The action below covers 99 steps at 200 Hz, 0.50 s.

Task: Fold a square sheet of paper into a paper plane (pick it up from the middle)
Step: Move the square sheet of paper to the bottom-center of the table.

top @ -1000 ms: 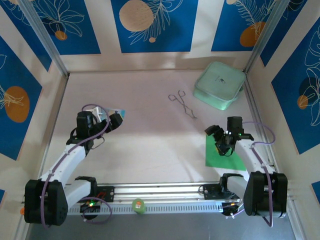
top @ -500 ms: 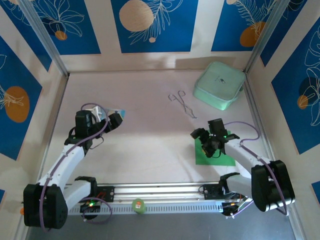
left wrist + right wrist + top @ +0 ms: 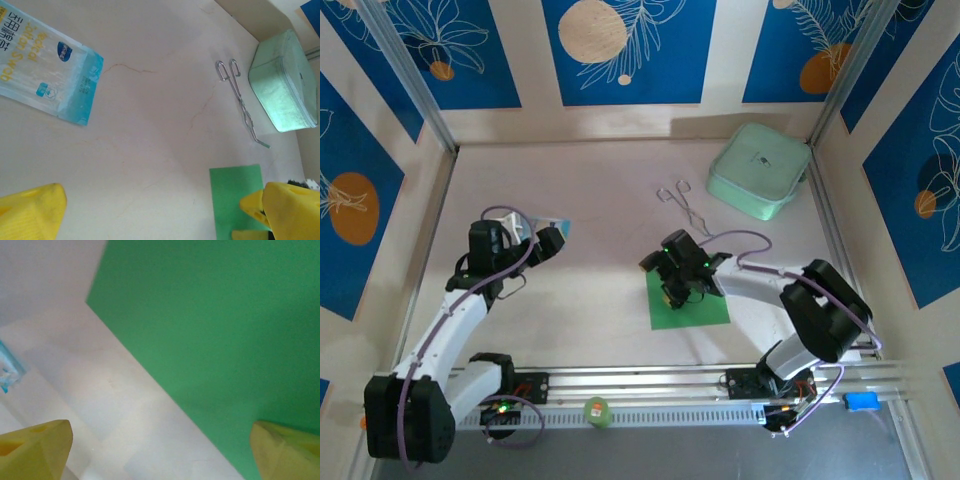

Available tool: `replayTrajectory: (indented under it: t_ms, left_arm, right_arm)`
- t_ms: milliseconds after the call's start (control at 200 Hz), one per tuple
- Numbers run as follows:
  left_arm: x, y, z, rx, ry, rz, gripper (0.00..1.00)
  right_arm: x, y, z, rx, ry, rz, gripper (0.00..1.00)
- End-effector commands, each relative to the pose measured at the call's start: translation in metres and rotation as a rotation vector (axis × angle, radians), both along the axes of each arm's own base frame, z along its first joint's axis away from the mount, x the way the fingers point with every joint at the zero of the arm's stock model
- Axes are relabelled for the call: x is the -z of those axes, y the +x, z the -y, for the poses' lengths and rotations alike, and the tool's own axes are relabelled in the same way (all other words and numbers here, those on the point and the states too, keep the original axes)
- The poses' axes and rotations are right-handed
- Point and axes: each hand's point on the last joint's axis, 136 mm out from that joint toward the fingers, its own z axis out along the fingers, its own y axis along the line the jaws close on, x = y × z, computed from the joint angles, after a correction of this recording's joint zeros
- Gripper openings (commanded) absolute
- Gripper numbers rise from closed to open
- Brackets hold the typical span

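Square sheet of paper (image 3: 705, 308) lies flat on the surface (image 3: 600, 190), centre-right, in front of the right arm's base. The right tool (image 3: 675, 290) hangs over its far-left quarter, jaws spread nearly full, nothing held. The sheet's middle lies toward the near right of that tool, so a small shift is judged needed before a centre pick. Being square, the sheet has no long axis; its edges sit roughly parallel to the surface edges. The left tool (image 3: 550, 240) is fully open and empty, well apart to the left beside a light-blue packet (image 3: 47, 82); the right arm is clearly nearer. Right wrist view adds that one fingertip (image 3: 287, 450) is over green and the other over bare surface; contact cannot be told. Left wrist view adds forceps (image 3: 240, 100) and a mint box (image 3: 282, 82).
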Motion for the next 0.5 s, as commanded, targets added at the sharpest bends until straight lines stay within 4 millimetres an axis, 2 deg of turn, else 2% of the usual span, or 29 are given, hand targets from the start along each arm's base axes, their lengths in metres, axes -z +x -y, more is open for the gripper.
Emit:
replayTrajectory:
  t_ms: [0,120,280,490]
  left_arm:
    - [-0.017,-0.008,0.007,0.05,-0.009,0.03,1.0]
    - [-0.018,-0.015,0.015,0.087,-0.043,0.018,0.99]
    - [-0.016,-0.019,0.022,0.106,-0.06,0.011,0.99]
    - [-0.015,-0.014,0.035,0.115,-0.065,0.014,0.99]
  right_arm:
    - [-0.011,0.001,0.007,-0.057,-0.06,0.0,0.92]
    - [-0.008,0.003,0.044,-0.098,-0.143,0.004,0.94]
    - [0.001,0.002,0.073,-0.179,-0.102,0.029,0.94]
    - [0.012,-0.006,0.08,-0.25,-0.045,0.027,0.94]
